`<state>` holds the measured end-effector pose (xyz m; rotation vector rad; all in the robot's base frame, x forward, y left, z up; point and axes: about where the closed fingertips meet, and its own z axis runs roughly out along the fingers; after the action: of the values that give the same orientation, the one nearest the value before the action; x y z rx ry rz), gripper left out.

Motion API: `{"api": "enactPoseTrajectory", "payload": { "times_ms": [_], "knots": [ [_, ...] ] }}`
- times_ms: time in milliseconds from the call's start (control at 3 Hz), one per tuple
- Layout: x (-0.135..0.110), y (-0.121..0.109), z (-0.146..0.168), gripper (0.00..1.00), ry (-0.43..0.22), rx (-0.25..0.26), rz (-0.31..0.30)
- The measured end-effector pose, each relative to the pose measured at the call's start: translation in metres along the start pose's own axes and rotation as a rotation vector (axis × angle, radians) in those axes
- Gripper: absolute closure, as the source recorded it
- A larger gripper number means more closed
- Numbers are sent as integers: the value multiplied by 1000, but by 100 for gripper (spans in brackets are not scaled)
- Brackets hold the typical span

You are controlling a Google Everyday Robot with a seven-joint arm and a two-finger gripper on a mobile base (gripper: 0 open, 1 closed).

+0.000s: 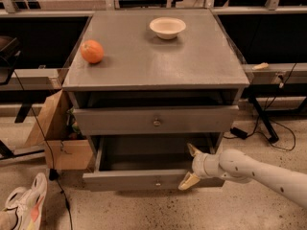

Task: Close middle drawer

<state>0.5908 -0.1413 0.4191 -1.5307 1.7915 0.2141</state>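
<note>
Obs.: grey cabinet [232,97] taken as reference.

- The middle drawer [129,180] stands pulled well out of the cabinet front. Its box is open and dark, and nothing shows inside. The slim front panel carries a small knob [158,182] at its centre.
- The taller upper drawer [120,121] sits just above it and is partly open.
- The claw [188,167] is at the right part of the middle drawer's front panel, right of the knob. It is released, with its fingers spread wide. One fingertip points up over the drawer's open box and the other lies low against the face of the front panel.
- It grasps nothing. Contact with the panel looks likely but cannot be confirmed.
- The arm [259,171] reaches in from the cabinet's lower right.
- The cabinet's worktop [153,66] holds an orange [92,51] toward the left and a bowl [167,27] toward the back.
- A cardboard box [67,152] and a shoe [24,205] lie on the floor left of the cabinet.

Step in hand (judgement): the claw is placed for the push and closing has not begun in earnest, since most of the drawer's travel remains.

Next move (judgement): press the front panel straight back into the cabinet, along the runners. The claw sits off-centre, so the drawer may skew and bind, and a push nearer the knob would run truer. The upper fingertip must also clear the cabinet opening before the panel seats.
</note>
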Motion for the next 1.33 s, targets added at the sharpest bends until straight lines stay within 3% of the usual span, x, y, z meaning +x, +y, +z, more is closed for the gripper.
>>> {"api": "enactPoseTrajectory", "payload": {
  "times_ms": [333,667,1333],
  "knots": [
    [0,-4,1,0,-1,5,-1],
    [2,-9,2,19,-1,10,-3],
    [2,-12,3,65,1,14,-7]
  ]
}}
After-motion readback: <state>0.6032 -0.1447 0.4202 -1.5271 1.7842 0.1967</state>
